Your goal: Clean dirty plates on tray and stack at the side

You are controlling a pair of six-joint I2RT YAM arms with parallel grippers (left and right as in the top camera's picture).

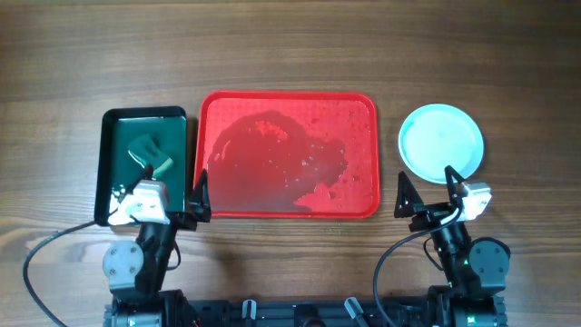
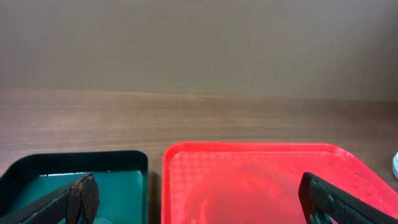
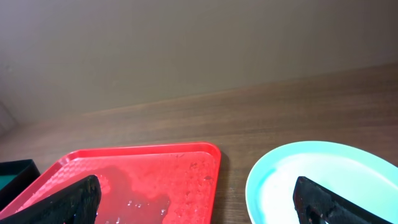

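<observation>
Tabletop [image 1: 290, 45] of brown wood, beige wall [image 2: 199, 37] behind; left gripper [image 2: 199, 186], right gripper [image 3: 198, 183] wide, empty

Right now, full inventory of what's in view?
plates: one round outline from above, stack count not readable; pale cyan; on the table, right of the red tray
red tray: 1; red; centre; wet patches and specks, no plate on it
green tray: 1; dark green, black rim; left of the red tray, side by side with it
green object: small; green; inside the green tray; too unclear to identify
table: 1; brown wood grain; under everything
cable: black; looping by the left base
left arm: near edge, below the green tray; jaws open, empty
right arm: near edge, below the plates; jaws open, empty
</observation>
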